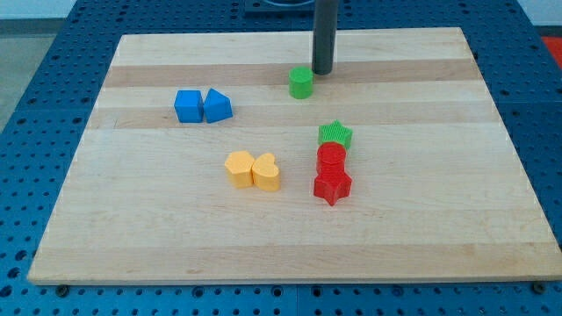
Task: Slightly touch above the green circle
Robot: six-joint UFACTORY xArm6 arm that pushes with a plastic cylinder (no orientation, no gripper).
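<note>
The green circle (301,82) is a short green cylinder standing on the wooden board near the view's top centre. My tip (322,72) is the lower end of a dark rod that comes down from the view's top. It rests on the board just to the view's upper right of the green circle, with a narrow gap between them. I cannot see any contact.
A blue cube (187,106) and a blue triangle-like block (217,106) sit together at the view's left. A yellow hexagon (239,168) and yellow heart (267,172) touch at centre. A green star (335,134), red circle (332,158) and red star (333,185) form a column.
</note>
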